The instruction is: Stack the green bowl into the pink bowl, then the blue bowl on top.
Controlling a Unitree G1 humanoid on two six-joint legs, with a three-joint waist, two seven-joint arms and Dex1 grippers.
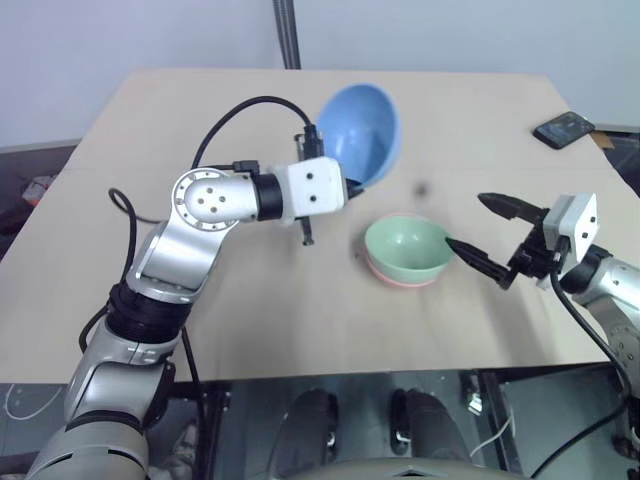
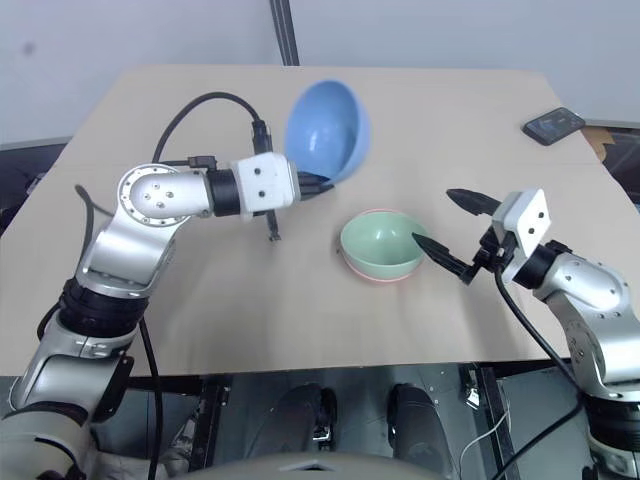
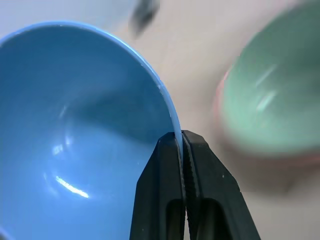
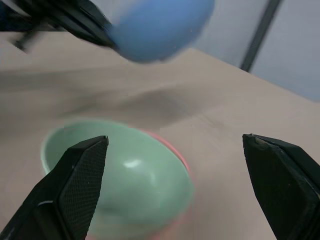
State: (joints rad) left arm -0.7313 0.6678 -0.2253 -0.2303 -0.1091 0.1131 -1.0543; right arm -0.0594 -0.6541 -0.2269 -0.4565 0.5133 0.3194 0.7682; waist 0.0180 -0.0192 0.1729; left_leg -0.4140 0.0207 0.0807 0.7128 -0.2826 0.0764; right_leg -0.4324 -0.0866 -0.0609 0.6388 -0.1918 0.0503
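Left wrist view: left gripper (image 3: 182, 142) pinched tight on the rim of the blue bowl (image 3: 75, 135), one finger inside, one outside; bowl thereby carried tilted on edge, clear of the table (image 1: 250, 330), presumably for lowering onto the stack. Green bowl (image 1: 407, 248) seated in the pink bowl (image 1: 400, 281), whose rim shows beneath it; first step judged done. Right gripper (image 1: 482, 232) spread wide and empty just beside the stack, likely kept ready to steady it. Phone (image 1: 563, 129) well apart at the far corner.
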